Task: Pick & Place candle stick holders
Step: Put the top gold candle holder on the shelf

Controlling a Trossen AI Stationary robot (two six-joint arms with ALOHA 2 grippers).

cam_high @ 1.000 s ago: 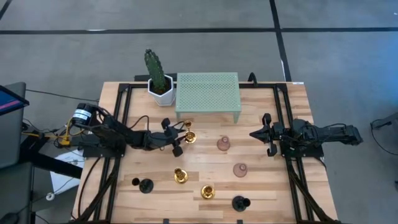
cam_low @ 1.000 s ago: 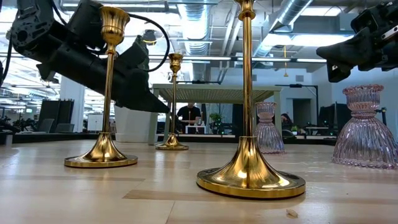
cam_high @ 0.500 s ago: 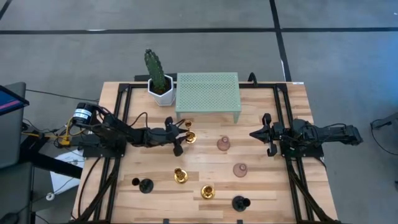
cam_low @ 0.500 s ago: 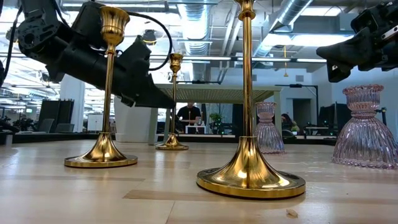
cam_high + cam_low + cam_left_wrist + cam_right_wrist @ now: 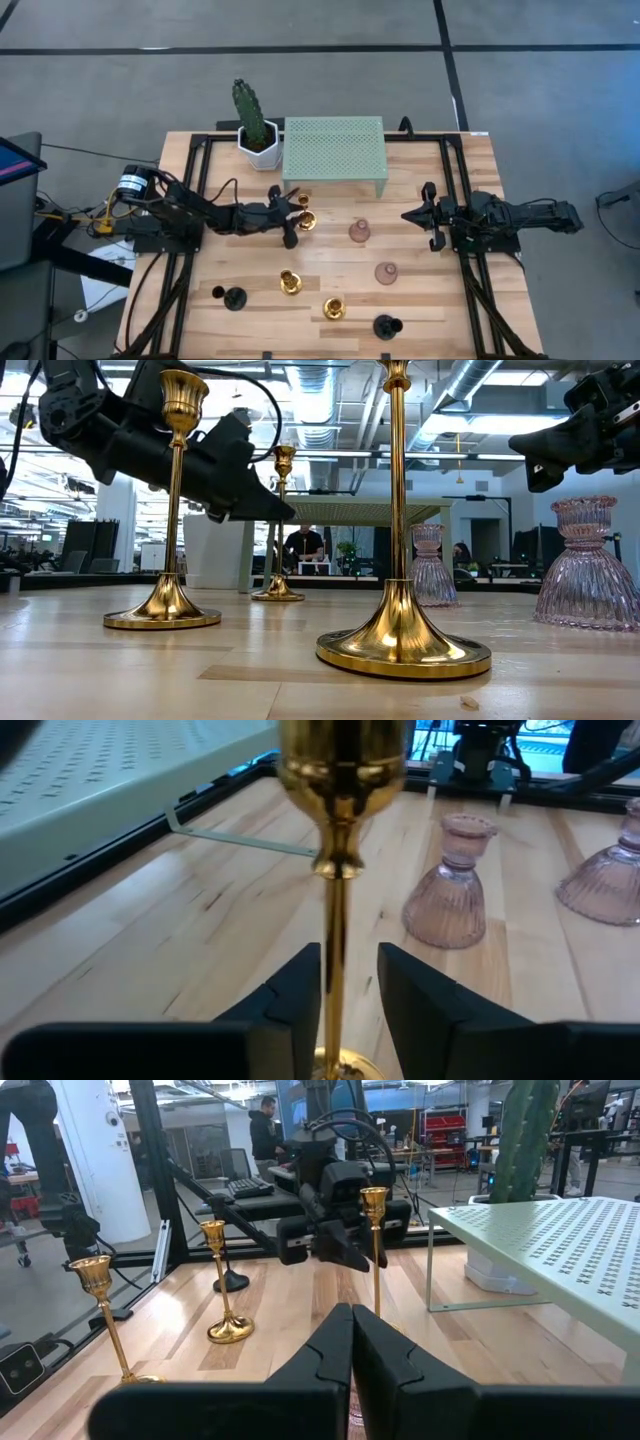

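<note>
Gold candle stick holder at the fingers: the rear gold holder (image 5: pixel 305 219) stands upright on the tabletop (image 5: pixel 420 300), just in front of the green perforated shelf (image 5: pixel 333 148).
Stem and fingers: in the left wrist view its thin stem (image 5: pixel 333 970) runs between the two dark fingers (image 5: pixel 292 1000); a narrow gap shows on each side, so they are not yet pinching it.
Left gripper: the left gripper (image 5: pixel 291 217) reaches in from the left edge, fingers spread around the stem below the cup.
Other gold holders: one (image 5: pixel 290 283) stands mid-table, another (image 5: pixel 334 309) nearer the front edge.
Pink glass holders: one (image 5: pixel 359 232) sits just right of the rear gold holder, the second (image 5: pixel 386 272) further forward.
Black holders: one (image 5: pixel 234 297) front left, one (image 5: pixel 386 326) front right.
Right gripper: the right gripper (image 5: pixel 428 216) hovers at the right side, well apart from the holders, fingers pressed together.
Cactus: a green cactus in a white pot (image 5: pixel 256 135) stands beside the shelf's left end.
</note>
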